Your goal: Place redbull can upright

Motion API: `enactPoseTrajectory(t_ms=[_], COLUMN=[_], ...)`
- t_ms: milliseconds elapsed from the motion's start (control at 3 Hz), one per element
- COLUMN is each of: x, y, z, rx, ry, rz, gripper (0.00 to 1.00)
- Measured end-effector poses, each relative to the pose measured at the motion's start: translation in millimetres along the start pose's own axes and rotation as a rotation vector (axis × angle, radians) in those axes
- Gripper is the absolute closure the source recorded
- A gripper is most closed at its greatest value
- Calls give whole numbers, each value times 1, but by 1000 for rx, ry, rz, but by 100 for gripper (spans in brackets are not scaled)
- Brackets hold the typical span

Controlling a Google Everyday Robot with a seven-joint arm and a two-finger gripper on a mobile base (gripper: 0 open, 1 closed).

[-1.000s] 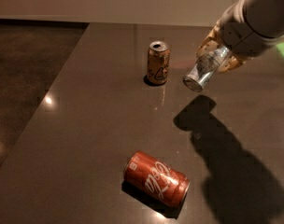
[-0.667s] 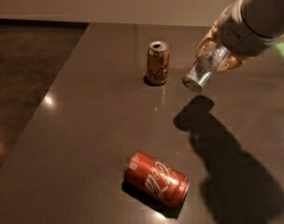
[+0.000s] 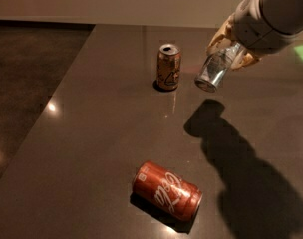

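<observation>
Camera view: the end effector (image 3: 231, 50), its arm cut off at the top-right edge, grips the slim silver-and-blue redbull can (image 3: 213, 71), held tilted above the dark table (image 3: 91, 133); the can's label is unreadable.

Smooth, dark bench (image 3: 91, 133) with a polished top that mirrors small spots of light. Above its far right side, the claw (image 3: 230, 51), with matt tan fingers (image 3: 219, 36), is clamped around the redbull can (image 3: 215, 69), which is shiny silver metal with a bright end. The gold-brown can (image 3: 169, 66) is satin metal with a silver lid. The red can (image 3: 167, 189) is glossy painted metal.
</observation>
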State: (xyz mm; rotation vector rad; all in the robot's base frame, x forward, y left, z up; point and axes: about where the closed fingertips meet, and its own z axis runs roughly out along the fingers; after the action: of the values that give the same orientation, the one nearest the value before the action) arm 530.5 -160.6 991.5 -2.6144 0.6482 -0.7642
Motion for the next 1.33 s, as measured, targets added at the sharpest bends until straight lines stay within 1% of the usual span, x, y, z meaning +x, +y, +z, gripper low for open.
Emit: enactPoseTrajectory(t_ms=[333, 667, 1000, 1333], x=[4, 3, -2, -11], y=[-5, -8, -10, -8], z=[-4, -5, -8, -9], rx=[73, 166, 267, 361], ry=[25, 40, 56, 107], rz=[-107, -205, -277, -388], gripper=[100, 100, 100, 100])
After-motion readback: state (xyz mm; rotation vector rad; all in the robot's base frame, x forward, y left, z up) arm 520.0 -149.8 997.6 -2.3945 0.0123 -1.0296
